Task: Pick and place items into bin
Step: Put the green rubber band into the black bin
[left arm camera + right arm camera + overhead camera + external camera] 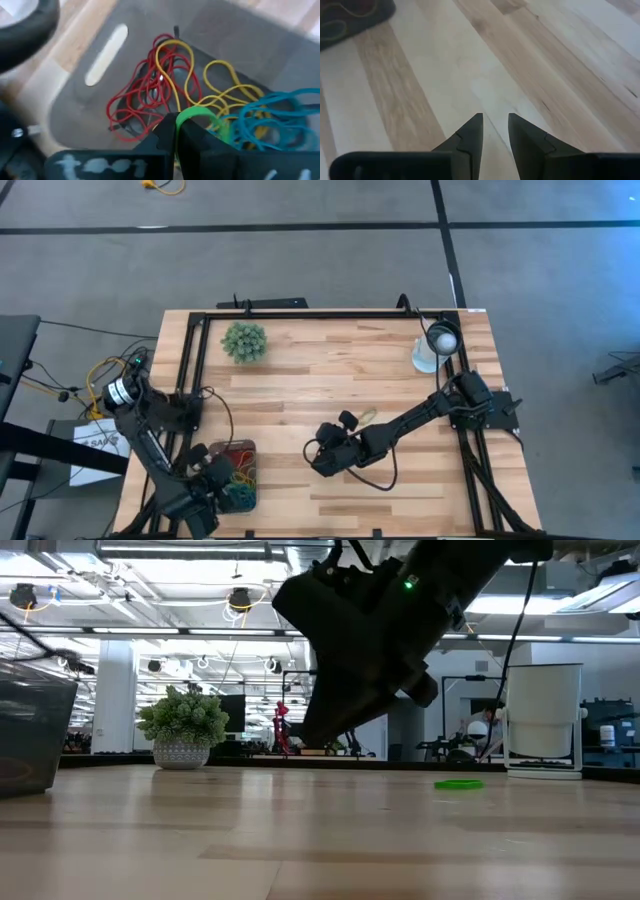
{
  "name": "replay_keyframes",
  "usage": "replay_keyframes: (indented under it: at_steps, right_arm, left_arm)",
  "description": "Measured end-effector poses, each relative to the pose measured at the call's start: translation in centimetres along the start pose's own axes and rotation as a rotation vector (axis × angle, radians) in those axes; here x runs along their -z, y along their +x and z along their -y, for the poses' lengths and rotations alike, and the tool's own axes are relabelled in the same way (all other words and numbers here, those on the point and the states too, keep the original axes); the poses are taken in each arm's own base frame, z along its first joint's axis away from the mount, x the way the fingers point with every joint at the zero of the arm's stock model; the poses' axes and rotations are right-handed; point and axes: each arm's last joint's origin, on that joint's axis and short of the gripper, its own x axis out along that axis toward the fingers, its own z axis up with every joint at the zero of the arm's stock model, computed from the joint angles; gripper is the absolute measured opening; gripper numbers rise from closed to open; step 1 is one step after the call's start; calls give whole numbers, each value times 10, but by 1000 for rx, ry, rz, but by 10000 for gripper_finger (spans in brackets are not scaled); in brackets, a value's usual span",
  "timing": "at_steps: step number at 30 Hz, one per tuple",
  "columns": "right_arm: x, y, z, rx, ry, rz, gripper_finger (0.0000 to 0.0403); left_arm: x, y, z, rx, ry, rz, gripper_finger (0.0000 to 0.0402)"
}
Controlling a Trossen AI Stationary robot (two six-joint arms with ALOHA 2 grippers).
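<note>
From above, I see the wooden table with a black frame around it. My left gripper sits over the bin, a small dark tray near the front left edge, full of thin rubber bands in red, yellow, green and blue. My right gripper hangs over bare wood in the middle front of the table, well apart from the bin. One yellow-green band lies loose on the wood beside the right arm. A fuzzy green plant stands near the back left, and a white lamp near the back right. At table height, the right gripper looks big and dark, up off the wood. I can see a green band lying flat, the plant in its pot, the lamp, and a bit of the bin at the left edge. Only this view shows the room behind the table. My left wrist camera looks right into the bin, and here the bands are clear: red loops tangled together, yellow curls, blue ones to one side. The left gripper is shut, with a green loop right at its tips. My right wrist camera shows the right gripper with a narrow gap between its fingers, nothing in them, and a corner of the bin far off.
</note>
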Motion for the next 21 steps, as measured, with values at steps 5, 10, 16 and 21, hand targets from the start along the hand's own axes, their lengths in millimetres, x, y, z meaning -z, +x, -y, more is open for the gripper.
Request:
replay_keyframes:
  at_steps: [5,10,16,21]
  right_arm:
    - [-1,0,-1,-9,-19,5,87]
    - [-1,1,-1,-42,-44,-28,87]
    - [0,1,-1,-51,-45,-37,87]
    - [0,1,-1,-66,-88,-48,87]
  left_arm:
    - [10,25,-1,46,63,-6,0]
    - [13,34,-3,47,103,-7,0]
    - [11,35,-3,46,73,-12,0]
    - [11,35,-3,46,93,-12,0]
